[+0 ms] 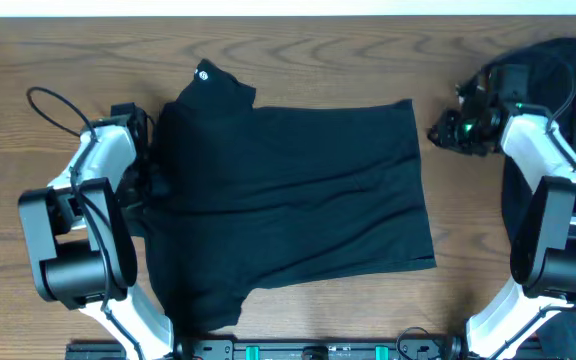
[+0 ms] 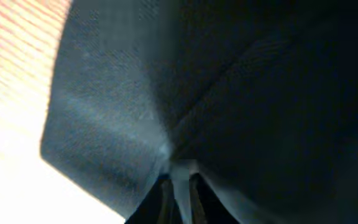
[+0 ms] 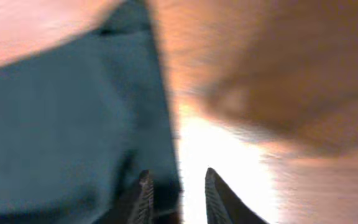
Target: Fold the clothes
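1. Overhead: only this view takes in the whole black clothes (image 1: 288, 190). They lie flat in the middle of the wooden worktop (image 1: 368, 50), long axis running left to right. A narrower flap points to the far left corner and carries a tiny round white logo (image 1: 205, 71), which is too small to read. The left pincer (image 1: 148, 135) sits against the garment's left edge, and its state is lost against the dark cloth. The right pincer (image 1: 443, 132) hangs just off the right edge, not touching it. More black cloth (image 1: 558, 60) lies at the far right, beneath that arm.

2. Left wrist: this close view settles what the overhead could not. The left pincer (image 2: 179, 183) is pressed together on a ridge of the clothes (image 2: 241, 93), with creases running up from its fingers (image 2: 164, 194). Glaring worktop (image 2: 11, 124) shows to the left.

3. Right wrist: blurred. The right pincer (image 3: 176, 180) is spread, with bright worktop (image 3: 229, 149) showing between its fingers (image 3: 144, 196). The clothes (image 3: 67, 118) fill the left side, their edge passing at the left finger.
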Motion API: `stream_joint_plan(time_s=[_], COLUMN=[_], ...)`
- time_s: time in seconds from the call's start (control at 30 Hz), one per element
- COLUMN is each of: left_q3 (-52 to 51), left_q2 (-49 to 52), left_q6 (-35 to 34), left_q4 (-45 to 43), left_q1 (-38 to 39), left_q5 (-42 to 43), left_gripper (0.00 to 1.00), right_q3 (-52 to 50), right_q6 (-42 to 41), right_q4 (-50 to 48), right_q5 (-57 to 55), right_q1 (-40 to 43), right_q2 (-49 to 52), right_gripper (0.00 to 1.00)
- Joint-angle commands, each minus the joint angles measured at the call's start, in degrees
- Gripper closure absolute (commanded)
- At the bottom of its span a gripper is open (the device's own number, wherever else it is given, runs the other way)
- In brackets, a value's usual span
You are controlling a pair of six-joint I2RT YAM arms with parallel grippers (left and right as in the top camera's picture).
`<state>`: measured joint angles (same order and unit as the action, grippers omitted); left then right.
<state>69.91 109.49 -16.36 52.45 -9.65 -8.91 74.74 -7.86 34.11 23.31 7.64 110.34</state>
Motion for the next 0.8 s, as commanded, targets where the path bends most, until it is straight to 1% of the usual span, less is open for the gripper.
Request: stream_joint_plan(time_s=[0.0,0.03,0.13,0.2,0.23,0.33,0.47,0.63,0.77], left_q3=[4.33,4.76,4.92,4.90,4.90,4.02,1.99,1.90,1.90], left_q2=[-4.72,-5.73,-7.72,-7.65,-7.34,-6.47,-4.57,-0.81,1.92], left_q6=[2.58,4.35,9.84,13.81,15.50,18.10,22.93,23.26,24.52], left_q4=[-0.26,-1.33,-5.46,-7.19,-7.30,-7.30,-10.56,-14.08,-14.67], left_q1=[-0.24,-0.17,0.28,1.29,2.01,4.59,8.87,12.22,14.12], left_q5=[6.99,10.73,19.98,23.89,24.30,24.35,24.30,24.33,24.35], left_gripper=[0.83,0.83,0.84,0.92,0.94,0.94,0.94,0.94,0.94], right_q3=[2.36,2.36,2.29,2.29,2.29,2.29,2.27,2.27,2.27], right_q6=[-0.50,-0.50,-0.68,-0.68,-0.68,-1.86,-3.28,-4.09,-4.37], right_q4=[1.36,1.75,3.19,4.22,4.83,6.73,6.51,3.32,2.97], right_q5=[7.37,7.37,6.91,6.82,6.43,2.49,-3.91,-5.29,-4.85], right_q1=[-2.10,-2.95,-6.16,-8.76,-10.12,-13.77,-18.45,-22.10,-24.24], right_q2=[-0.31,-0.31,-0.20,-0.20,-0.20,-0.20,0.20,2.91,6.67], right_gripper=[0.84,0.87,0.91,0.92,0.92,0.92,0.92,0.92,0.95])
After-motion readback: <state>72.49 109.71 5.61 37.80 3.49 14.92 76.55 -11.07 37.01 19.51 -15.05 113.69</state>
